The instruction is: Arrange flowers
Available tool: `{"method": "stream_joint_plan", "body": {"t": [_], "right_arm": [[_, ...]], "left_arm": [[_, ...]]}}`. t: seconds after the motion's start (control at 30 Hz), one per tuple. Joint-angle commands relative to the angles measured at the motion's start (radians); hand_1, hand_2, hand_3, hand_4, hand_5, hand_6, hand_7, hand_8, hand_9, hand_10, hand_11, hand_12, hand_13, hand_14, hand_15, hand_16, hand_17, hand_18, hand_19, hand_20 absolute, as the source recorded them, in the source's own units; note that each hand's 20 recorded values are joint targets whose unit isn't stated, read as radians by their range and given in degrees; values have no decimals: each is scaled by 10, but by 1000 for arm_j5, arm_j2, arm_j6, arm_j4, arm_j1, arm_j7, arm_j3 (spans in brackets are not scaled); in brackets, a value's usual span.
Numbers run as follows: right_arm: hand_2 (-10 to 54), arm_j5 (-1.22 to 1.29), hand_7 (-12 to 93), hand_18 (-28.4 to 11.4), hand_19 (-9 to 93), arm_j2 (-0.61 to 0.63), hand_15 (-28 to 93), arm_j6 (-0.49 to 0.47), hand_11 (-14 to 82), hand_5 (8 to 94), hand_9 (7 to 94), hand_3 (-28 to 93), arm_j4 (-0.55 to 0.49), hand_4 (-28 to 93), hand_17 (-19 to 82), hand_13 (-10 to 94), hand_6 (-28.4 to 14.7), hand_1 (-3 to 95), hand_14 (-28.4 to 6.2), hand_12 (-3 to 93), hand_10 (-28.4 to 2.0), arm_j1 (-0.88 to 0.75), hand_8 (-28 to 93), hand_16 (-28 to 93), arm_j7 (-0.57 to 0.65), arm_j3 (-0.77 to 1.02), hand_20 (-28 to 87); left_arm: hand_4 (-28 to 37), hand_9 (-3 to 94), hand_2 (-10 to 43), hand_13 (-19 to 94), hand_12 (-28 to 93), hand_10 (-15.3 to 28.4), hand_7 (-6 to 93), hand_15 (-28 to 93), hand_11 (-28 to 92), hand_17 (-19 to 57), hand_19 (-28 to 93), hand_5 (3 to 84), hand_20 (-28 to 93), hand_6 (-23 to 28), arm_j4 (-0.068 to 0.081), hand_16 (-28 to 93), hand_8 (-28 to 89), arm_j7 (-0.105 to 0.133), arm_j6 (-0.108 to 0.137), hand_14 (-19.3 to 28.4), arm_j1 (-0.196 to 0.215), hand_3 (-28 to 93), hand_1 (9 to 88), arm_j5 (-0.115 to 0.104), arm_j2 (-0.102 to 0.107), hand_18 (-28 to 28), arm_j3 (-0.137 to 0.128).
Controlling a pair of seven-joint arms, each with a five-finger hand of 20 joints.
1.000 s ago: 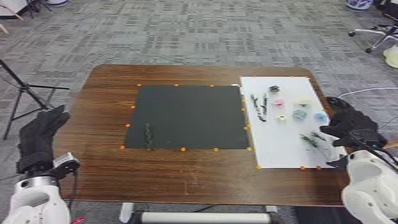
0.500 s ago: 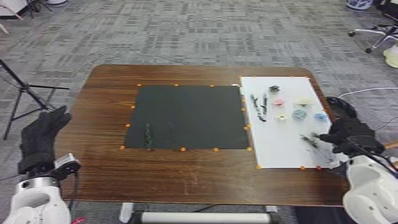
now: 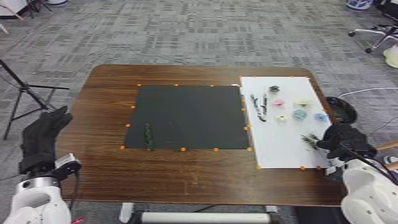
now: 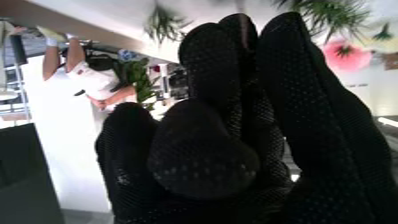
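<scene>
Right hand point(image 3: 340, 141) at the white sheet's point(image 3: 280, 150) right edge, fingers curled, nothing grasped. Left hand point(image 3: 43, 134) well left of the sheet, relaxed, empty. Green sprigs point(image 3: 310, 140) on the sheet's near half, just left of the right hand, long axis slanting far-left to near-right; likely next pick, wants a pinch across the stem. Flower heads point(image 3: 300, 115) farther up the sheet.

White rounded arms point(image 3: 37, 201), black mesh gloves point(image 3: 41, 135), thin dark cable point(image 3: 75, 184).

Flowers point(image 3: 300, 115) lie on the sheet point(image 3: 275, 148), right of the mat point(image 3: 191, 112) bearing a sprig point(image 3: 148, 135).
</scene>
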Motion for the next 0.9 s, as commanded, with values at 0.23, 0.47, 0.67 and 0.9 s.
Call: {"method": "stream_joint_plan", "body": {"t": [0.23, 0.47, 0.67, 0.9], "right_arm": [[-82, 61, 245, -141, 932, 77, 614, 13, 370, 787, 908, 542, -115, -116, 665, 937, -19, 572, -10, 307, -101, 235, 207, 307, 5, -61, 605], [-92, 114, 241, -141, 932, 44, 618, -17, 365, 798, 913, 558, -107, -112, 670, 937, -24, 572, -7, 303, -101, 600, 202, 299, -42, -369, 606], [-94, 142, 242, -136, 932, -147, 620, -49, 358, 804, 920, 559, 62, -101, 676, 937, -27, 574, -6, 297, -101, 951, 195, 296, -66, -699, 605], [-95, 161, 239, -133, 932, -336, 622, -132, 344, 814, 928, 563, 234, -96, 680, 937, -30, 572, -6, 289, -103, 1078, 186, 294, -42, -849, 603]], "left_arm": [[-283, 503, 82, 374, 135, 150, 136, 183, 221, 70, 86, 526, 173, 34, -27, 8, -68, -15, 3, 166, 31, 669, 186, 2, 6, 111, -26], [-283, 504, 82, 376, 134, 151, 137, 185, 221, 69, 85, 526, 173, 33, -34, 7, -67, -22, 9, 167, 34, 671, 186, 6, 17, 111, -28], [-283, 503, 81, 375, 135, 151, 137, 184, 221, 69, 85, 526, 173, 33, -37, 7, -68, -23, 17, 167, 39, 671, 186, 2, 23, 111, -27], [-283, 503, 82, 375, 135, 150, 136, 184, 221, 69, 86, 526, 173, 34, -33, 8, -68, -24, 3, 166, 15, 670, 186, 7, 39, 111, -10]]}}
